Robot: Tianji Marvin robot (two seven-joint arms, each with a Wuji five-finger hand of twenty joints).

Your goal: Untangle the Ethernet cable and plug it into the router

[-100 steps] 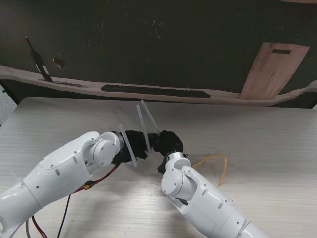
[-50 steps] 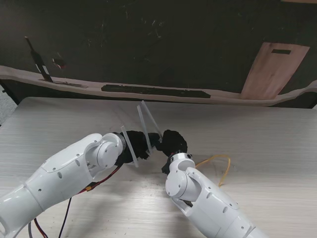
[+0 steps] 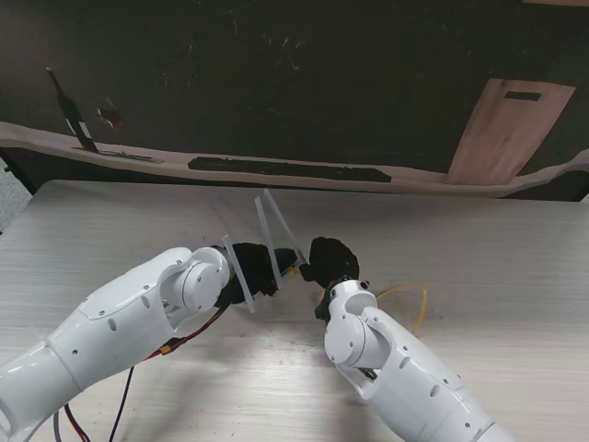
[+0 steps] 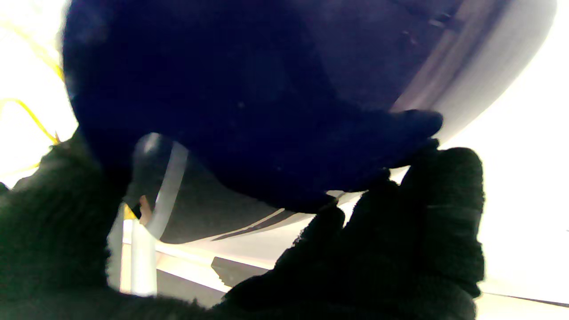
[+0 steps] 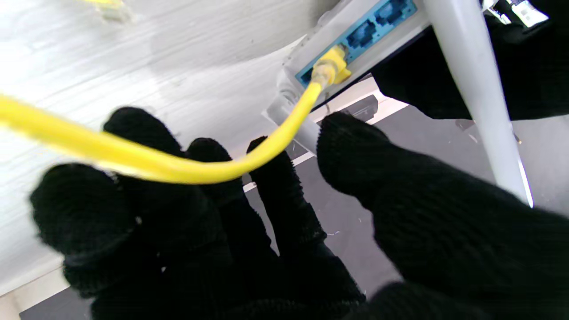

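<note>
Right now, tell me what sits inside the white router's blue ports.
The yellow Ethernet cable's plug sits in one blue port of the white router; two neighbouring ports look empty. Others are hidden.

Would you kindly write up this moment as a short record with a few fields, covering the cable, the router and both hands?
cable: yellow Ethernet cable, slack loop on the table to the right of the right arm
plug: yellow plug seated in a blue port
router: white router with antennas, held off the table
left hand: left hand gripping the router
right hand: right hand, fingers spread, cable lying across them, not pinched
</note>
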